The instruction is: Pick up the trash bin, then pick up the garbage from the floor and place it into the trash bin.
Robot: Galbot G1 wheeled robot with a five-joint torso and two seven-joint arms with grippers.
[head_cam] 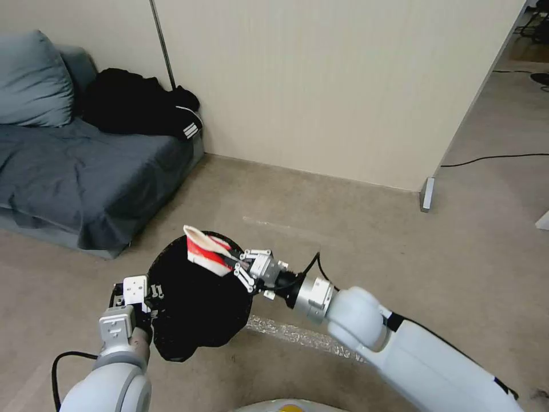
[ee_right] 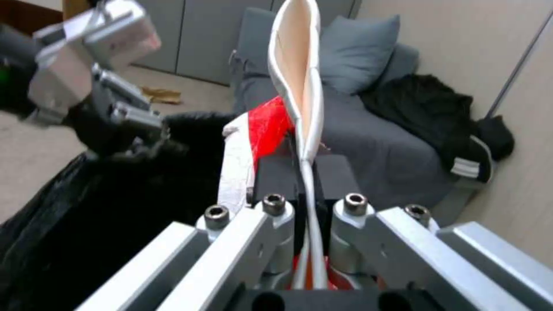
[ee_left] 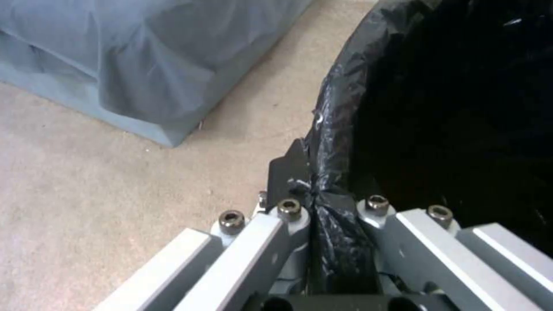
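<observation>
The trash bin (head_cam: pixel 197 303), lined with a black bag, hangs off the floor with my left gripper (head_cam: pixel 153 296) shut on its near-left rim. In the left wrist view the left gripper (ee_left: pixel 314 188) pinches the bag-covered rim of the trash bin (ee_left: pixel 340 103). My right gripper (head_cam: pixel 233 262) is shut on a piece of garbage, a red-and-white packet (head_cam: pixel 205 252), and holds it tilted over the bin's far rim. The right wrist view shows the right gripper (ee_right: pixel 305 170) clamped on the packet (ee_right: pixel 293 77), which stands on edge above the bin's black opening (ee_right: pixel 86 207).
A grey sofa (head_cam: pixel 74 171) with a pillow and a black garment (head_cam: pixel 143 106) stands at the left. A beige partition wall (head_cam: pixel 343 86) is ahead. A silver strip (head_cam: pixel 303 337) lies on the floor under my right arm. A brown scrap (ee_right: pixel 161 95) lies on the floor beyond the sofa.
</observation>
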